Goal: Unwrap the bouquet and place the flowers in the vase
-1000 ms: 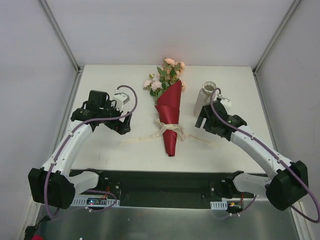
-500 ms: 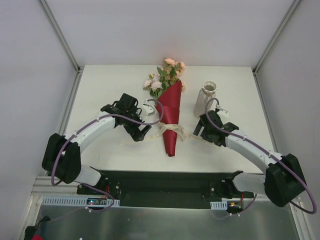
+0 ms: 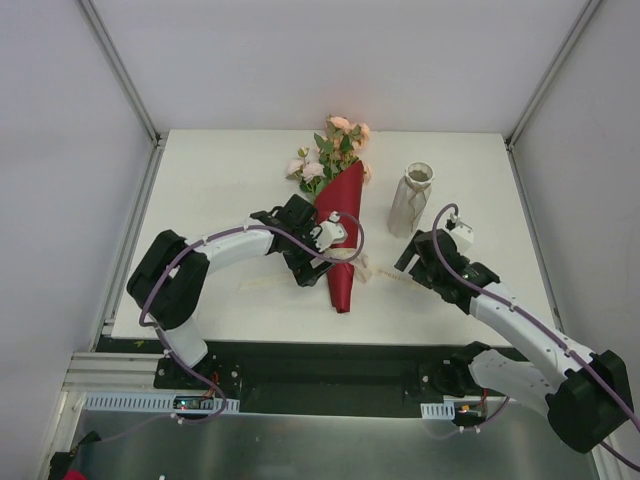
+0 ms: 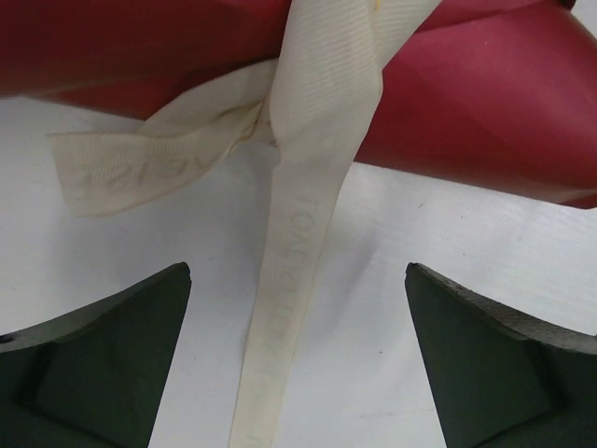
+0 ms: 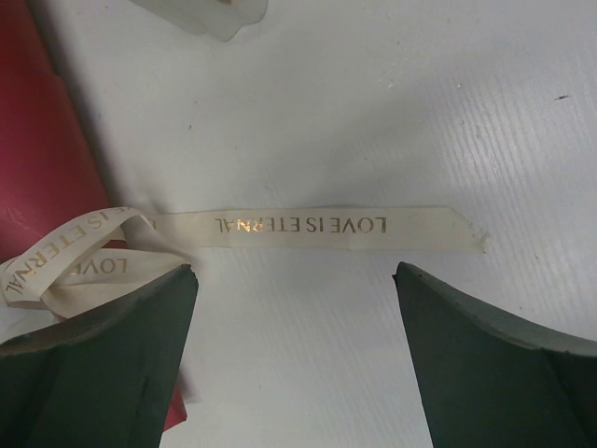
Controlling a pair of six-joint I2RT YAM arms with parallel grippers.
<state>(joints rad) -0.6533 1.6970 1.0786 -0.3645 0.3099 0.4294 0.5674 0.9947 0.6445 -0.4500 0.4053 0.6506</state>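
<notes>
Two grippers: left gripper, right gripper spread wide at ribbon tails.
Bouquet: wrapped, desk centre.
Vase: upright beside it.

Stems: I cannot see them; the red paper cone covers everything below the peach-pink roses.
Cream ribbon tail: runs off the left wrist view's bottom edge; its lettering is too faint to read.
White ribbed vase: I get only a pale sliver, cut by the right wrist view's top edge.

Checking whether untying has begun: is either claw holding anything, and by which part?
Nothing is held. The left claw stands open astride one ribbon tail by the bouquet; the right claw stands open near the other tail.
</notes>
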